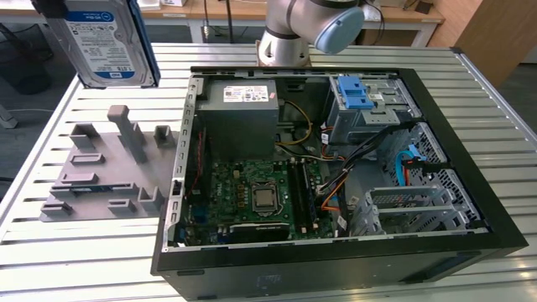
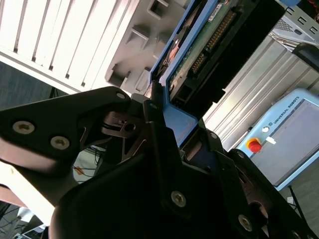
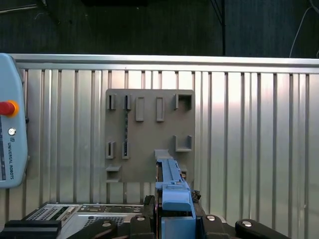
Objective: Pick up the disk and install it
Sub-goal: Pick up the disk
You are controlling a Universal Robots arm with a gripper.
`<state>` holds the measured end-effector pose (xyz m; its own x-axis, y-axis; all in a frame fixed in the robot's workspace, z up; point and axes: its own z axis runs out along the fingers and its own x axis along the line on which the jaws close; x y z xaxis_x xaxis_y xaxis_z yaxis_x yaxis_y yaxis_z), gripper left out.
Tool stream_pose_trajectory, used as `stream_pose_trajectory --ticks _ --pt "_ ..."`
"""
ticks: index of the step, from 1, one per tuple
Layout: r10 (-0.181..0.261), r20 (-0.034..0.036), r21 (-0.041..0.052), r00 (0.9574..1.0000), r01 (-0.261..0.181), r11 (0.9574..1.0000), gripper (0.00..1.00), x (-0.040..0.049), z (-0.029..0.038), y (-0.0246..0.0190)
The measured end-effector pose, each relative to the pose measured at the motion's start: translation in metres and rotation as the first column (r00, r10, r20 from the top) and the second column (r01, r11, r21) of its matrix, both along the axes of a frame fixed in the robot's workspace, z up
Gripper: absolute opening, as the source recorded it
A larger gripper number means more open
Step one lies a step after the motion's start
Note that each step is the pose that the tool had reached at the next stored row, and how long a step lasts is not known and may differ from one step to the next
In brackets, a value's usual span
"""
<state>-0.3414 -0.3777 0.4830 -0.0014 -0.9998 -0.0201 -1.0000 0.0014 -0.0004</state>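
The pincer (image 3: 175,209) is pinched on the blue-framed edge of the disk (image 1: 105,41). It holds the disk upright in the air with the label facing out, raised clear of the grey slotted holder (image 1: 105,170) on the slatted tabletop (image 1: 84,251). The open computer case (image 1: 336,163) lies just beside that holder, toward the exterior view's right, and the disk is outside it.

The disk (image 1: 105,44) upright above the grey fixture plate (image 1: 105,173), just beside the open computer case (image 1: 336,163)
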Motion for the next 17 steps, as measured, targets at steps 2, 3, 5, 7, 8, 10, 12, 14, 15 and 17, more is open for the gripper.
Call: stream_pose_trajectory --ticks 2,3,5,7,8,10,12,14,15,17 --pt "0.0 0.0 0.0 1.0 0.0 1.0 0.36 0.0019 0.0 -0.0012" --pt "0.0 0.0 0.0001 1.0 0.0 1.0 0.36 0.0029 0.0 -0.0019" --pt "0.0 -0.0001 0.0 1.0 0.0 1.0 0.36 0.0048 0.0 -0.003" --pt "0.0 -0.0002 0.0 1.0 0.0 1.0 0.36 0.0066 0.0 -0.004" --pt "0.0 -0.0002 0.0 1.0 0.0 1.0 0.36 0.0076 0.0 -0.0045" --pt "0.0 -0.0003 0.0 1.0 0.0 1.0 0.36 0.0099 0.0 -0.0056" --pt "0.0 -0.0004 0.0 1.0 0.0 1.0 0.36 0.0123 0.0 -0.0066" --pt "0.0 -0.0006 0.0 1.0 0.0 1.0 0.36 0.0147 0.0 -0.0076" --pt "0.0 -0.0005 0.0 1.0 0.0 1.0 0.36 0.0158 0.0 -0.008" --pt "0.0 -0.0007 0.0 1.0 0.0 1.0 0.36 0.0181 0.0 -0.0089"
